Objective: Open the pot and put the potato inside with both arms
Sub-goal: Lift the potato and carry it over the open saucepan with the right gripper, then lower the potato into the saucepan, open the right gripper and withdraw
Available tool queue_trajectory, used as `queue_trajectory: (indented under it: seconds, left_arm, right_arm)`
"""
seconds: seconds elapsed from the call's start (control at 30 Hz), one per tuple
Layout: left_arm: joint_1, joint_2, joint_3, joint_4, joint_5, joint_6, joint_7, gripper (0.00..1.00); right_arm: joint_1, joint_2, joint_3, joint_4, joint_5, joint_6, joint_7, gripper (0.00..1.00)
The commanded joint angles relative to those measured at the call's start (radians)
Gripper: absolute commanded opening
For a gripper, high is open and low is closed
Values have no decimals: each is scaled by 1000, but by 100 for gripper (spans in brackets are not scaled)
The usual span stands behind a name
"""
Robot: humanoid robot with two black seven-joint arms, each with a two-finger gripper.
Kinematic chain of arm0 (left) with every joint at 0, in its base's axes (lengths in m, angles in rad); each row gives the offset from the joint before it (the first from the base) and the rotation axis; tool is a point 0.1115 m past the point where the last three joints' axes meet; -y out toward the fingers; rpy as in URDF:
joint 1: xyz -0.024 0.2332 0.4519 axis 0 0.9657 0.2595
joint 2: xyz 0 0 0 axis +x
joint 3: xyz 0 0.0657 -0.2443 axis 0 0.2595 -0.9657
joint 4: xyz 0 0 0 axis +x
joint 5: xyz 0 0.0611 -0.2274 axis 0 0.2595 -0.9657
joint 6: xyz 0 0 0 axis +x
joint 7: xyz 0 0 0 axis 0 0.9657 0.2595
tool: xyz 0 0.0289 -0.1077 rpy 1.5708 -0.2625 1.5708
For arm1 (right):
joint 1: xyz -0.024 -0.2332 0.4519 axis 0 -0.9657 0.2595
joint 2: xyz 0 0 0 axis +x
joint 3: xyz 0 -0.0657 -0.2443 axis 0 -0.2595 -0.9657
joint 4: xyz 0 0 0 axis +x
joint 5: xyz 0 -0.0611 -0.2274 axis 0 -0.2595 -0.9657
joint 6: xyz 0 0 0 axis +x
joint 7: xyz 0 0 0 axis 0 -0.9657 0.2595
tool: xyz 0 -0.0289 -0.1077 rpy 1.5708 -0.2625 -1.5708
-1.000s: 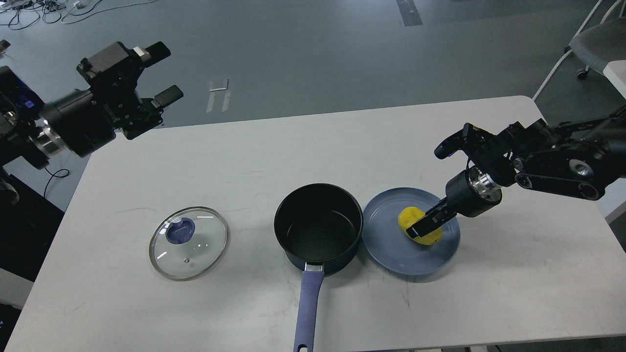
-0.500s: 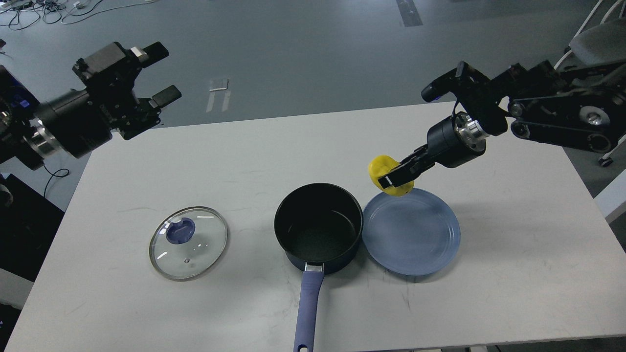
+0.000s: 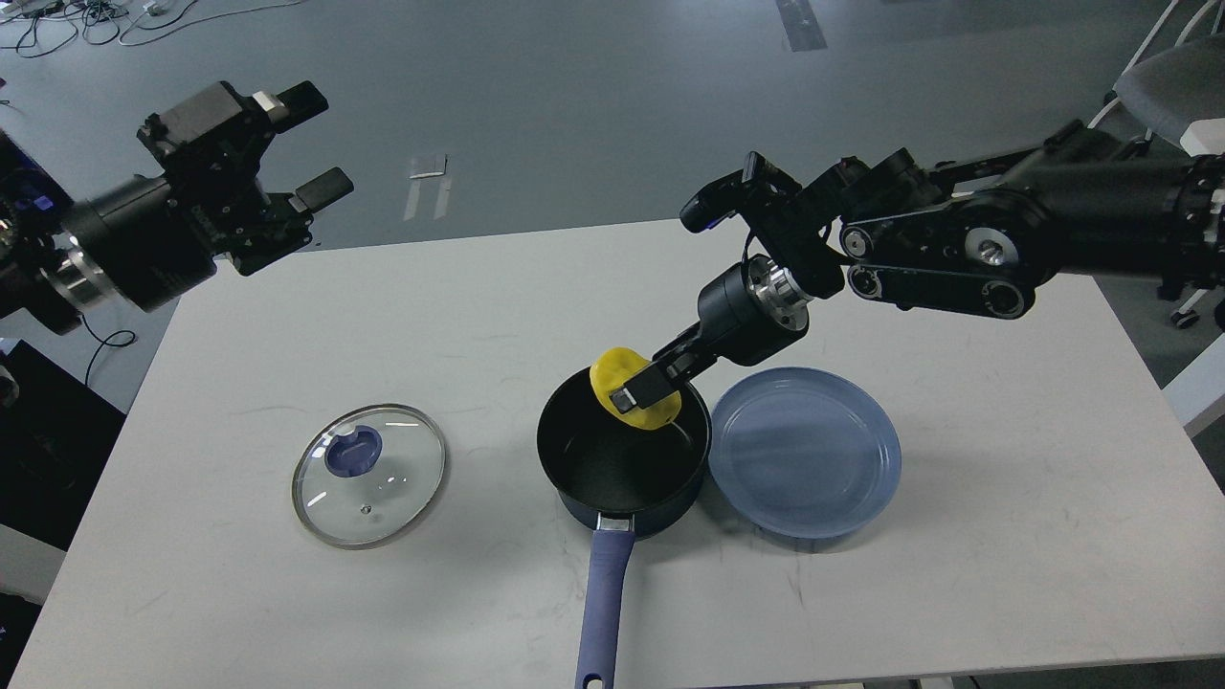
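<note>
The dark navy pot (image 3: 622, 478) stands uncovered at the table's middle front, its blue-purple handle (image 3: 601, 612) pointing toward me. My right gripper (image 3: 639, 394) is shut on the yellow potato (image 3: 627, 383) and holds it above the pot's far right rim. My left gripper (image 3: 316, 144) is open and empty, raised above the table's far left corner, well away from the pot.
The round glass lid (image 3: 369, 475) with a blue knob lies flat on the table left of the pot. An empty blue plate (image 3: 804, 459) sits right beside the pot on its right. The white table (image 3: 1005, 536) spans the view. A chair (image 3: 1172, 86) stands at the far right.
My right gripper lifted the potato off the blue plate, then carried it left to above the pot's rim. The left arm has barely moved.
</note>
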Motion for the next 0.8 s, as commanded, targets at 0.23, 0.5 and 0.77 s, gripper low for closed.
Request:
queue_trajectory:
  seconds: [0.23,0.5,0.77]
  left_arm:
    - [1,13,0,-6,-2,0,0,98]
    - [1,16,0,-8,-2,0,0,98]
    - [1,17,0,-9,-2,0,0,98]
  right_arm:
    - [-46,71,-6,-49,0,0,0,46]
    - [-57,72,-31,-69,0,0,0,52]
    - [-57,77,-39,-71,0,0,0,93]
